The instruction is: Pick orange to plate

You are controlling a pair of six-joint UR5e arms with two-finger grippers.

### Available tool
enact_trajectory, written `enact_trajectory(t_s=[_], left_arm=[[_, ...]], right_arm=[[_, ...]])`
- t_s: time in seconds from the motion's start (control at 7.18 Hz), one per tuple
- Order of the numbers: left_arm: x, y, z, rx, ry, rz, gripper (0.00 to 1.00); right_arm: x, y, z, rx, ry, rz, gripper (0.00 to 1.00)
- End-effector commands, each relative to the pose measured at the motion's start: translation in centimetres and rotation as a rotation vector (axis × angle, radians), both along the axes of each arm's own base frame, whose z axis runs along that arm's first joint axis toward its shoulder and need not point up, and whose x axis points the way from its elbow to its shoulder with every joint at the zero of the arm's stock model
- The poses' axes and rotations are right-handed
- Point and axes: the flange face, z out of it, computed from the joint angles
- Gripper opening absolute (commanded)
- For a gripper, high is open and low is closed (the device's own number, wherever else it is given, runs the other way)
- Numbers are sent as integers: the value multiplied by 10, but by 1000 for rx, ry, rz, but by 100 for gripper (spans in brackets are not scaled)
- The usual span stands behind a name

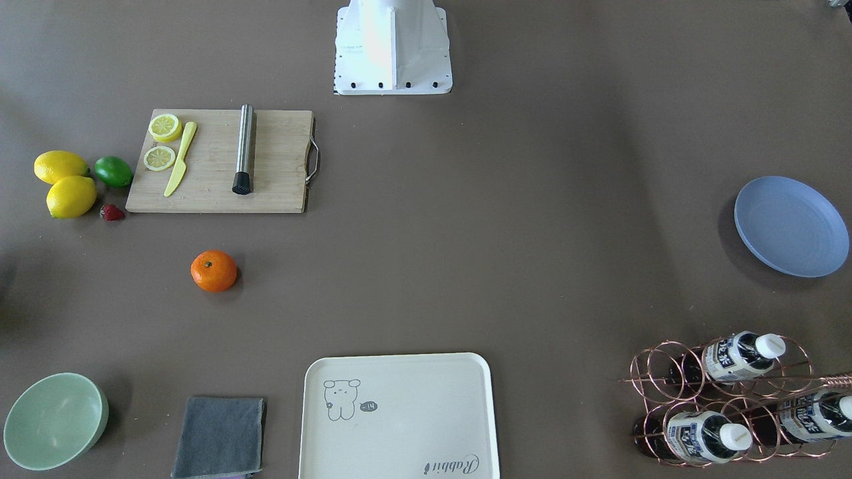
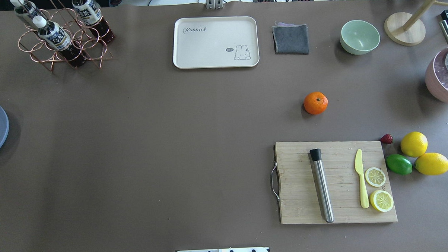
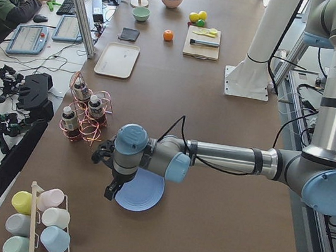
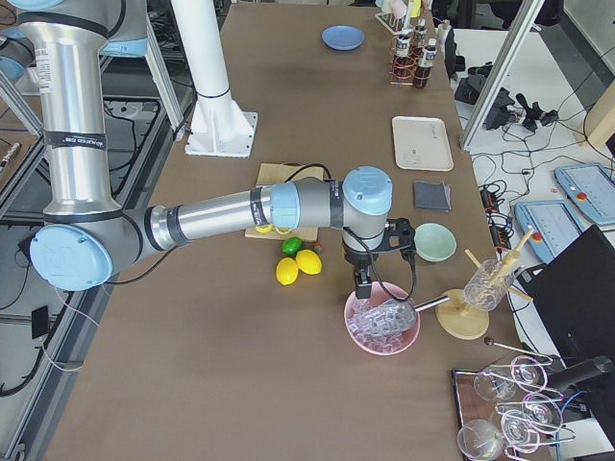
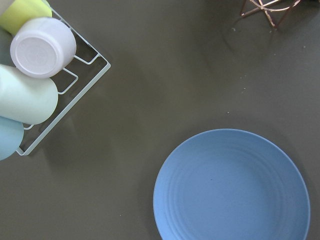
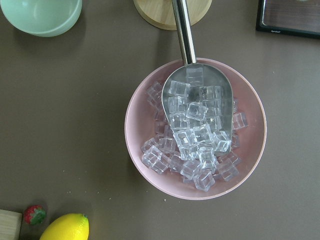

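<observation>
Since the round bright-orange fruit [image 1: 213, 271] sits free on the brown worktop [image 1: 466, 233], well apart from the periwinkle-blue plate [image 1: 792, 226], you should pinch its likely light, firm, roll-prone middle; how far the left pincer [image 3: 110, 188] and right pincer [image 4: 363, 286] are open, can't tell.

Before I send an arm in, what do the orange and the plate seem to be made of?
The orange: smooth, glossy, evenly bright skin with a dark stem dot; real fruit or plastic replica, I cannot tell. The plate: matte blue with faint concentric rings and no glare, so probably plastic or a fibre composite rather than glazed ceramic.
</observation>
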Motion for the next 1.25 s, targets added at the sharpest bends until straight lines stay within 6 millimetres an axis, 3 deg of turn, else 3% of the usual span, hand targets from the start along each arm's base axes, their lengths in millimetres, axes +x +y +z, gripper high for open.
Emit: enact_trajectory(t_s=[0.0, 0.28, 0.42, 0.84, 1.11], left_arm=[[9, 14, 64, -49, 125, 23, 98], [13, 24, 92, -116, 131, 20, 98], [20, 25, 96, -128, 132, 32, 98], [73, 24, 108, -169, 127, 112, 98], [96, 18, 110, -184, 121, 150, 98]], right_arm=[[-2, -2, -10, 20, -1, -2, 100], [-14, -14, -28, 5, -23, 20, 100], [-27, -23, -40, -9, -34, 31, 100], [-51, -28, -65, -24, -53, 44, 100], [-71, -23, -88, -45, -66, 72, 100]])
